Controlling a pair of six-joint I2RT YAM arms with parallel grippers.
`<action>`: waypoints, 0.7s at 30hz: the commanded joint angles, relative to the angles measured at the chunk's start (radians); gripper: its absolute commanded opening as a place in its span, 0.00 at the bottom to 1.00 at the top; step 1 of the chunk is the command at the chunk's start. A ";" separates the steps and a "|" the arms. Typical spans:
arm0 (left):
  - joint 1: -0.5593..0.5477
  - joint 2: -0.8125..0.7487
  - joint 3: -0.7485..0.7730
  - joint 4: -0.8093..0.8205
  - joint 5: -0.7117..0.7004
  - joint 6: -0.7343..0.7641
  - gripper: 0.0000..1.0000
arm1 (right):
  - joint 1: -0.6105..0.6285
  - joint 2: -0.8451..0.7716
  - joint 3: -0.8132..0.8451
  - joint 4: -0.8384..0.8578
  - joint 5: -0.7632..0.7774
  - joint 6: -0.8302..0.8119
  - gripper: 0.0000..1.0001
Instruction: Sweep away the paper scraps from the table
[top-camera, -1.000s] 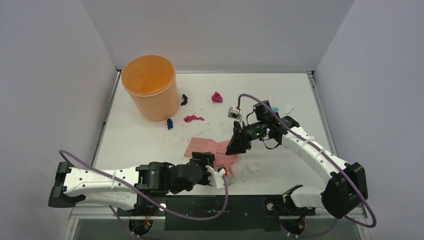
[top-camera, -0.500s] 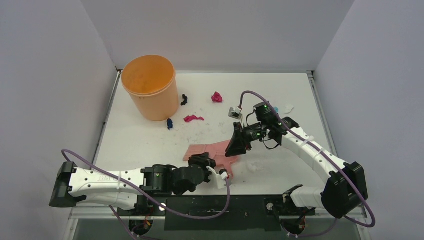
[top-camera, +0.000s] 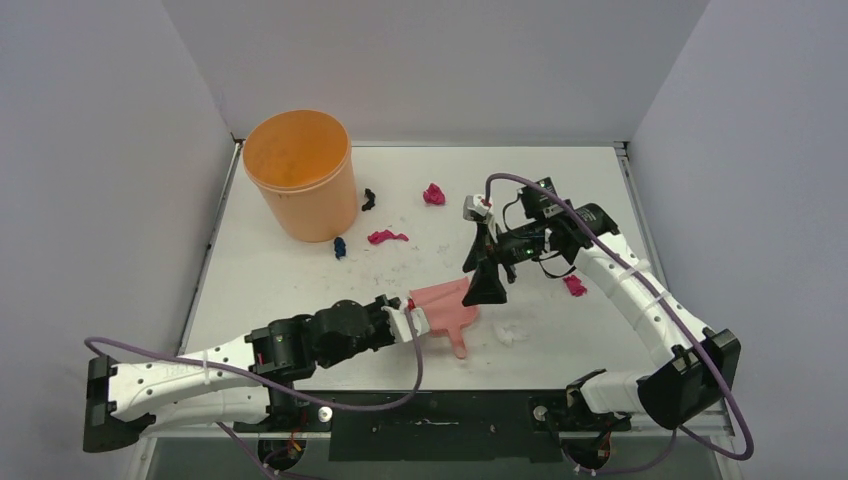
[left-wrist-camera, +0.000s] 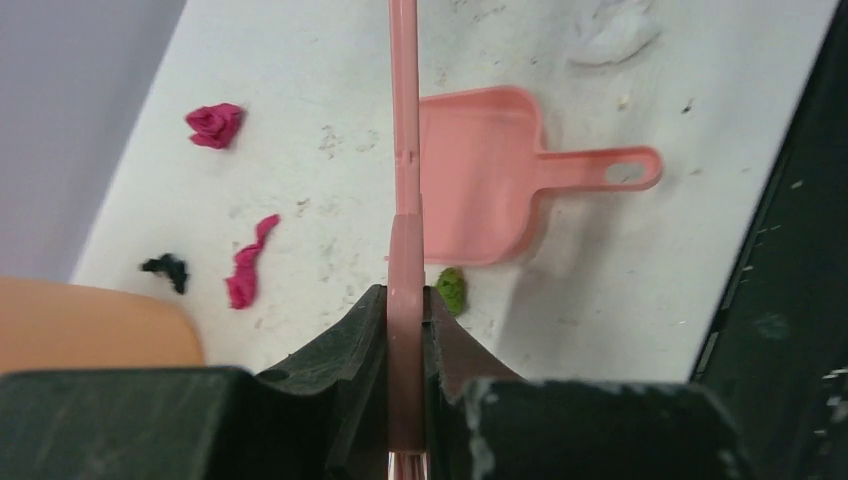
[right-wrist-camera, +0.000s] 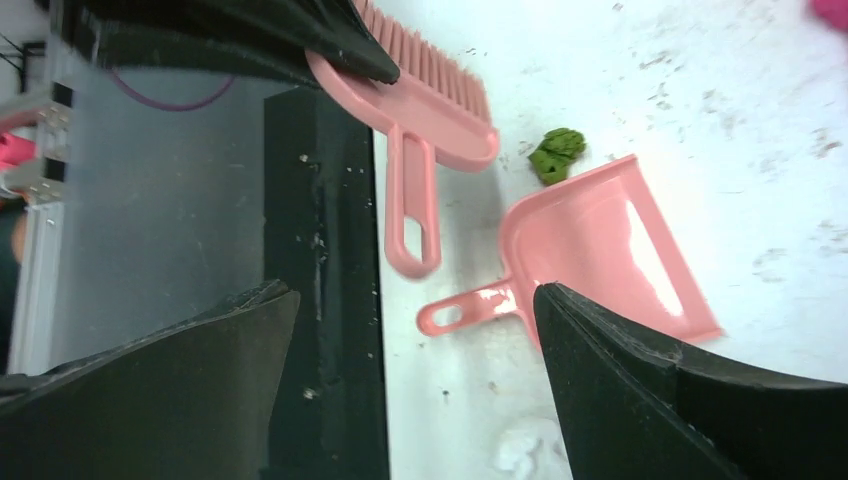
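Observation:
My left gripper is shut on the pink hand brush, which it holds edge-on well above the table. The pink dustpan lies flat on the table. A green paper scrap sits at the dustpan's side. My right gripper hangs open above the dustpan, with nothing between its fingers. Magenta scraps, a black one, a dark blue one and a white one lie scattered on the table.
A tall orange bucket stands at the table's back left corner. Grey walls close in the left, back and right sides. The black base rail runs along the near edge.
My right gripper let go of the brush, opened wide and rose; the dustpan still lies on the table. My left gripper shut on the brush and moved it slightly.

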 joint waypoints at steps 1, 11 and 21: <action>0.111 -0.100 -0.058 0.091 0.334 -0.228 0.00 | -0.025 -0.046 0.082 -0.197 0.000 -0.264 0.94; 0.300 -0.143 -0.163 0.342 0.695 -0.536 0.00 | -0.022 -0.141 -0.007 0.014 -0.079 -0.303 0.94; 0.490 -0.020 -0.199 0.597 0.985 -0.718 0.00 | 0.028 -0.136 -0.087 0.151 -0.059 -0.126 0.89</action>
